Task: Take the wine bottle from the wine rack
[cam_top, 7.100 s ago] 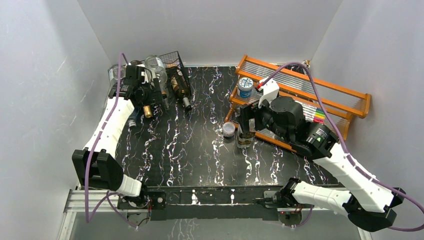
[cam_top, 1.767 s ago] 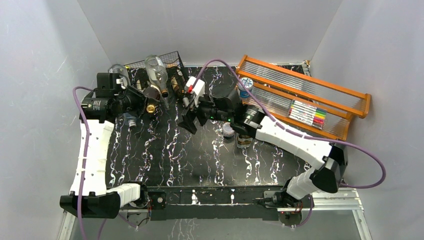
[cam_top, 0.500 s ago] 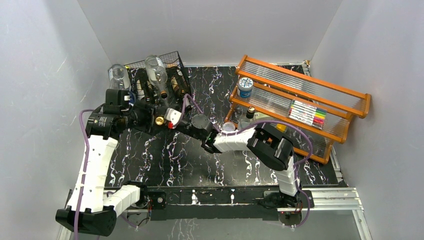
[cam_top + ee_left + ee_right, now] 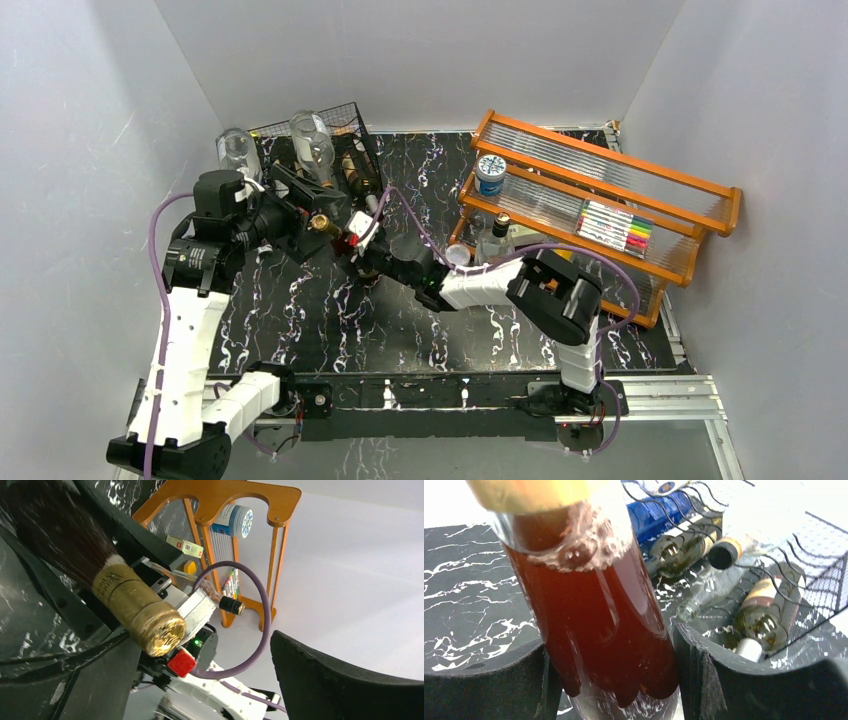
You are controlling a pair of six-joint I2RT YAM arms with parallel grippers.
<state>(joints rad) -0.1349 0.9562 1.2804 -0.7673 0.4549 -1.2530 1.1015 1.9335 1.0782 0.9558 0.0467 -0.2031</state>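
An orange wooden tiered shelf (image 4: 655, 168) stands at the right rear of a black marbled table (image 4: 420, 320). It holds a pack of coloured markers (image 4: 612, 227) and a blue-lidded jar (image 4: 490, 172). A small black-capped bottle (image 4: 497, 238) stands at its left end.

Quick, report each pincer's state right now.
Left pincer: open, jaws wide either side of the wine bottle neck, not clamping it.
Right pincer: closed on the wine bottle's body.

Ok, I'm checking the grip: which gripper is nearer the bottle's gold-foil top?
Left. The left gripper stands open around the gold-foil top; the right gripper is clamped farther down, on the body of the wine bottle.
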